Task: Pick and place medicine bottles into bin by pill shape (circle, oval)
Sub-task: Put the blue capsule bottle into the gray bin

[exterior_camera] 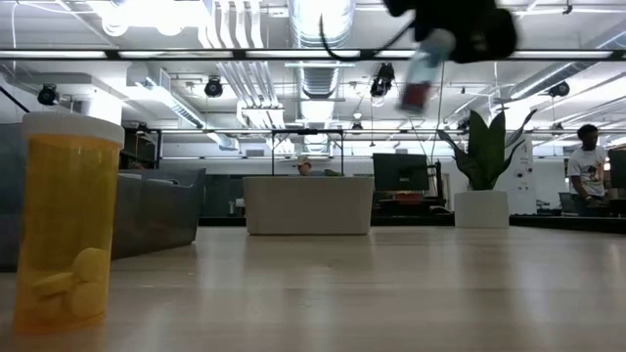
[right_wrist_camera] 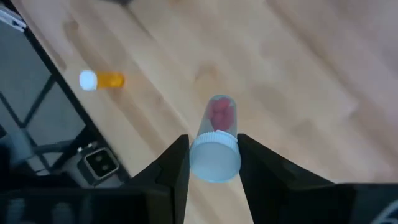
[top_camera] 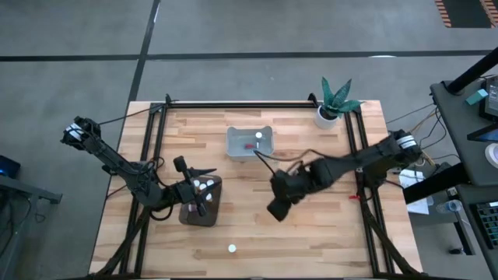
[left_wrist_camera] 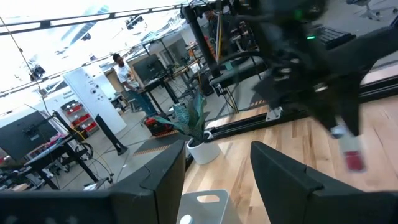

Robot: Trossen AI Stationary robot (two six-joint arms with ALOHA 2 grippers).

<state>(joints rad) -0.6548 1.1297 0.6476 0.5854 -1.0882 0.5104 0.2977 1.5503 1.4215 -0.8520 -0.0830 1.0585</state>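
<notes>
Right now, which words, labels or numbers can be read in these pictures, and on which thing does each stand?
None can be read.
Whiteboard in the room: marks too blurred to read.
Amber bottle close to the low camera: no label shows.
Clear bottle in the right gripper: no label shows.

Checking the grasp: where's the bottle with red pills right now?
The red-pill bottle sits clamped in the right gripper, lifted above the table right of centre.

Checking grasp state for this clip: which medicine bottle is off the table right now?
The clear bottle with red pills, pinched by its white cap in the right gripper above the bare wood; the amber bottle stands on the table.
</notes>
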